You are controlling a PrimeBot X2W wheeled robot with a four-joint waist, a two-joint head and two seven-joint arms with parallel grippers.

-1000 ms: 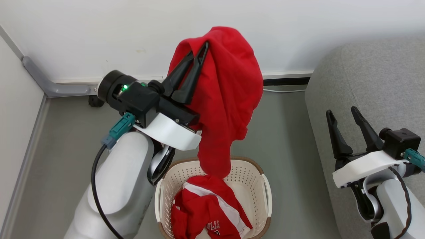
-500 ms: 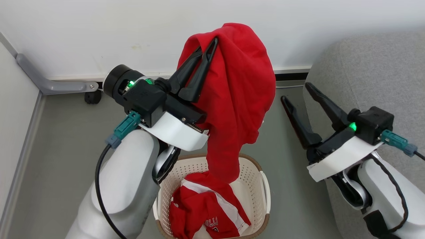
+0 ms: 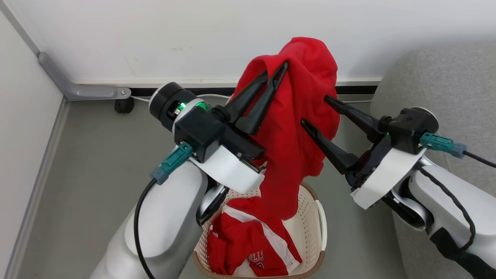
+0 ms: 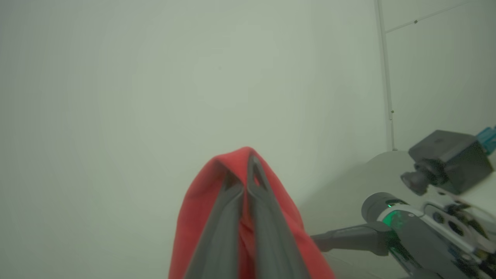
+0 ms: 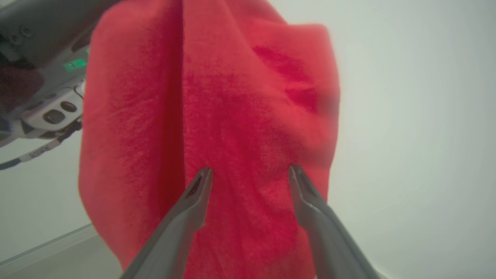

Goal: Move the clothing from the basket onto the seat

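over on the left, the left gripper is raised high above the basket, its two dark fingers pressed together on the top of a red garment. the cloth hangs from that pinch, with its lower end over the basket's mouth. down inside the basket lies the second garment, red with white stripes, crumpled. further right, the right gripper points at the hanging cloth with its fingers spread wide, both tips at the fabric and nothing clamped between them. the grey seat stands at the far right, near the basket but apart from it.
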